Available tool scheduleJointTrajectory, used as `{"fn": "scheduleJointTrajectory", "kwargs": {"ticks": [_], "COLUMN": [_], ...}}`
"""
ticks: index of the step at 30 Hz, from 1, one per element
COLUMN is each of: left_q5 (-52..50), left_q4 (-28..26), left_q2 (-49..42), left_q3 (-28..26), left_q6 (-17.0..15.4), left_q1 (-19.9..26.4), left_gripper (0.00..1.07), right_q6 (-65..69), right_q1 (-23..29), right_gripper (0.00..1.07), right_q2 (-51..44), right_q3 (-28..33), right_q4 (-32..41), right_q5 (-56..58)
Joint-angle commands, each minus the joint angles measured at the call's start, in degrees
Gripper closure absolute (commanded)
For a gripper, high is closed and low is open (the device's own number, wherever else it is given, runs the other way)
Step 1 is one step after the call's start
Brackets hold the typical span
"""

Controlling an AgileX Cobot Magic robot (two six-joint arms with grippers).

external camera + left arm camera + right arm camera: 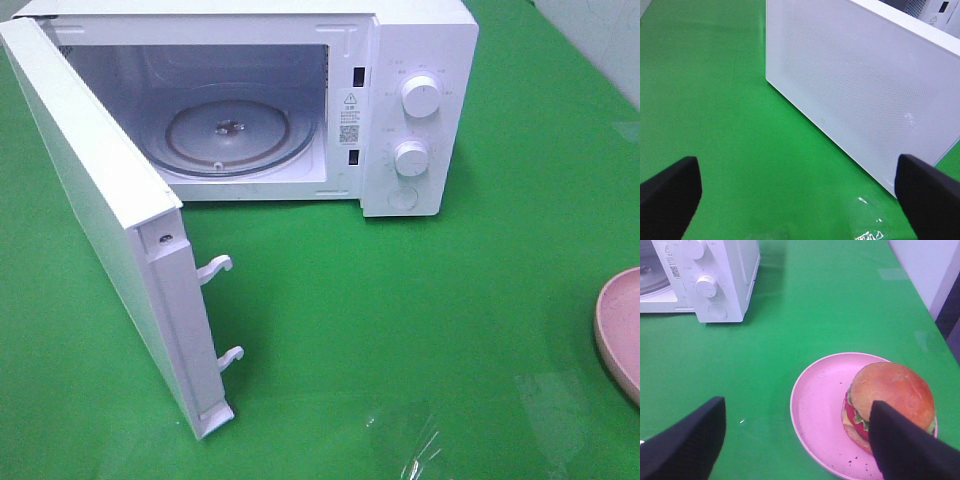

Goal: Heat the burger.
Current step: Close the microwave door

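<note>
Nearest you in the high view stands the microwave door (120, 230), swung fully open toward the near left, its two white latch hooks jutting from the free edge. Behind it the microwave (420, 110) shows a bare glass turntable (228, 135) and two round knobs on its right panel. Only a sliver of the pink plate (622, 330) shows, cut off at the right edge, and neither gripper appears; wide green table cloth (420, 330) lies between. From the left wrist you see the left gripper (800, 192) with its dark fingers spread wide, holding nothing, the door's smooth, finely dotted panel just beyond. From the right wrist, the right gripper (800, 440) is also spread and empty; one finger partly hides the burger (890, 400), which sits glossy-bunned on the plate's right side.
</note>
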Motion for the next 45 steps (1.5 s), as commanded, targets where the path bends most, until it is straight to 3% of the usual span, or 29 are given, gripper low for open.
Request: {"fn": "scheduleJointTrajectory", "kwargs": {"ticks": [1, 45], "left_q5": [-0.34, -0.86], "left_q4": [-0.4, -0.46], "left_q2": [-0.74, 0.06], "left_q3": [0.23, 0.0], "left_q6": [-0.06, -0.97], "left_q1": [0.11, 0.11], "left_gripper": [0.1, 0.11], "right_q6": [-0.57, -0.57], "right_q1": [-0.29, -0.29], "right_gripper": [0.31, 0.31], "right_q2": [-1.49, -1.49], "right_q3": [0.17, 0.17], "right_q4": [0.34, 0.34], "right_q5": [-0.34, -0.34]}}
